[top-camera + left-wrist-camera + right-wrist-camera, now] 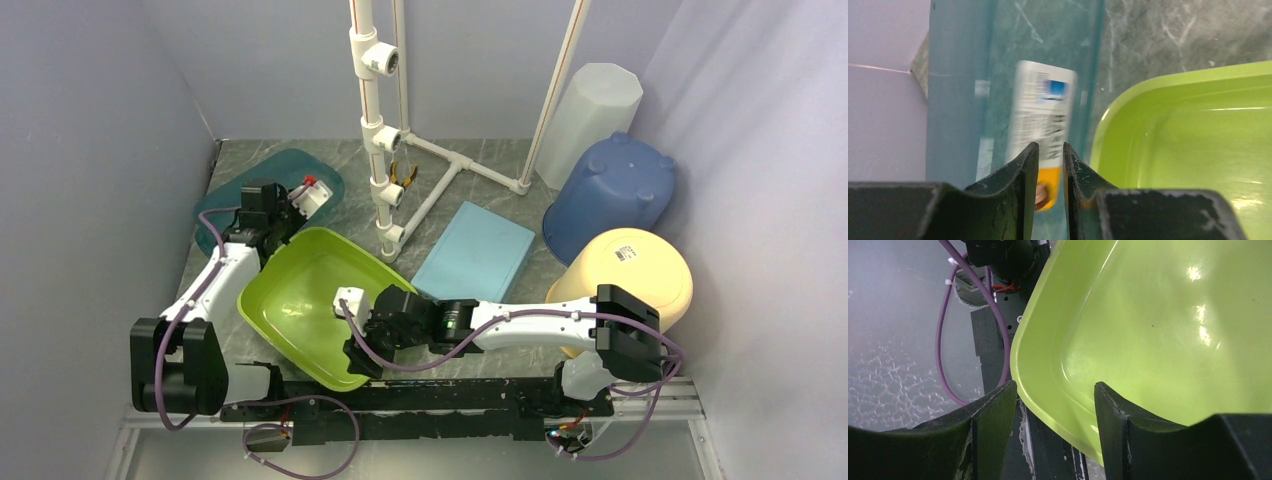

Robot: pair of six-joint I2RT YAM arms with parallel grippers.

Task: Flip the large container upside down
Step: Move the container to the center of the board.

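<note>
The green container (310,300) sits tilted on the table between the arms; the right hand (1053,405), spread, straddles its near rim; the left hand (1050,160), narrowly parted, holds nothing. Clamp the rim firmly before rolling it over

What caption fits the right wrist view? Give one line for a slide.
Right hand straddling the rim of the tilted green container, one finger inside and one outside.

Soft, even light fills the overhead view. Glare spots shine on the green basin (1168,325); the white label (1043,115) is motion-blurred in the left wrist view.
</note>
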